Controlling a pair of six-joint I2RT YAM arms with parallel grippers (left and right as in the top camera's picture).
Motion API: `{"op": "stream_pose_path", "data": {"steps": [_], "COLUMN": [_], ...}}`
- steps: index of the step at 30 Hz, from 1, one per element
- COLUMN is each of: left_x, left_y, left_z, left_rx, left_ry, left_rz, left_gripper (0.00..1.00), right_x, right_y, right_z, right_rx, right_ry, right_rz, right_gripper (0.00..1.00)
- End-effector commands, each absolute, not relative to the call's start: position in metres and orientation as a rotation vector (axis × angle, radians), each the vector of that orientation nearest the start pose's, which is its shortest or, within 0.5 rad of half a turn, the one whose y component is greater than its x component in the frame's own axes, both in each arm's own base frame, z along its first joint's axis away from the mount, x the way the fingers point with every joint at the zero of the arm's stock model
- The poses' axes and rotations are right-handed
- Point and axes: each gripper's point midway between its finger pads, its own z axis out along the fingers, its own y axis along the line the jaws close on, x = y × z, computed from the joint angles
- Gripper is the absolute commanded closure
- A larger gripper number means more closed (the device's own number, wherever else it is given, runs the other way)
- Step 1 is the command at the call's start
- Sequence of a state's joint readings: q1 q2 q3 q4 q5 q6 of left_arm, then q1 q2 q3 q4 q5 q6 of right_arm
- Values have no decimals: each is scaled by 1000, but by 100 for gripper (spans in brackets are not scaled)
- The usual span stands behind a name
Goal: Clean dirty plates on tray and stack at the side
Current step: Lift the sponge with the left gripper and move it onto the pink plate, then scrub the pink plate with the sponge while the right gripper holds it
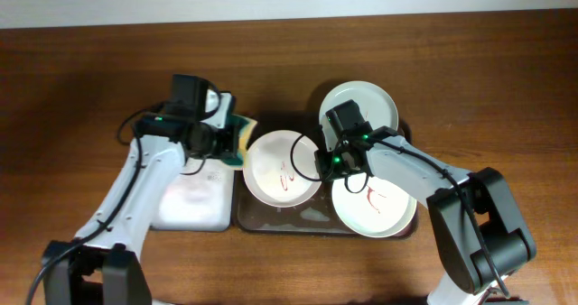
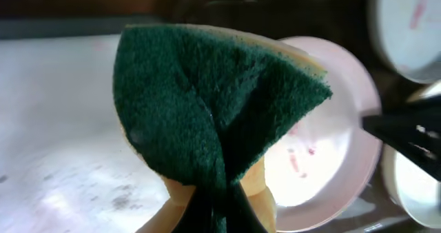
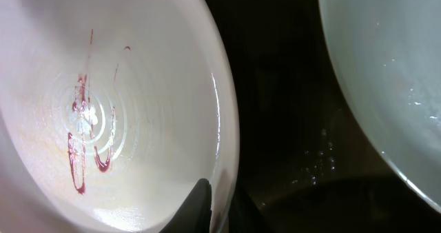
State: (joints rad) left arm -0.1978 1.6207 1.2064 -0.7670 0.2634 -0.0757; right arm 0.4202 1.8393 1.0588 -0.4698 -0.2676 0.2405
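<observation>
From overhead, the dark brown tray (image 1: 316, 220) lay on the table (image 1: 81, 79) and held three plates, with wet foam on its bare floor. The scribbled plate (image 1: 275, 170) sat in the tray's left part and carried red marks. The pale green plate (image 1: 366, 102) lay at the far right corner and bore a faint red mark. The third plate (image 1: 379, 210) lay at the near right and bore one red squiggle. The right gripper (image 1: 323, 165) was closed on the scribbled plate's right rim. The left gripper (image 1: 228, 143) pinched a yellow and green sponge (image 1: 244, 138) just left of that plate. It was above the edge of the smaller white-lined tray (image 1: 194, 204), which stood beside the brown tray.

In the left wrist view, the sponge was folded green side out, with the fingers clamped on its lower end. The scribbled plate showed behind it and the white-lined tray's pale floor lay to the left.

In the right wrist view, a dark finger pressed inside the scribbled plate's rim, to the lower right of the red loops. The pale green plate lay apart to the right, beaded with droplets. Wet brown tray floor lay between them.
</observation>
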Motion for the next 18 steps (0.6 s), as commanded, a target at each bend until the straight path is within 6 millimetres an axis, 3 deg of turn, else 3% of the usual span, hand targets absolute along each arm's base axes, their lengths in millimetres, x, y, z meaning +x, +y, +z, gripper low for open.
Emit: {"op": "stream_pose_path", "data": {"steps": [1, 4, 8, 10, 18], "left_x": [356, 349, 343, 342, 342], "left_y": [-160, -191, -226, -234, -220], "left_z": [105, 77, 47, 41, 8], "left_rx": [221, 4, -127, -147, -226], "left_ry": [2765, 2866, 2924, 2927, 2905], "left_rz": [-542, -602, -630, -628, -252], "left_gripper": [100, 100, 100, 100, 100], "right_x": [330, 330, 330, 330, 330], "right_y": [201, 201, 201, 201, 201], "right_z": [10, 9, 9, 9, 9], "right_rx": [-325, -325, -325, -325, -324], "right_ry": [2869, 2869, 2873, 2873, 2873], "right_rz": [531, 531, 530, 530, 530], "right_gripper": [89, 88, 89, 89, 89]}}
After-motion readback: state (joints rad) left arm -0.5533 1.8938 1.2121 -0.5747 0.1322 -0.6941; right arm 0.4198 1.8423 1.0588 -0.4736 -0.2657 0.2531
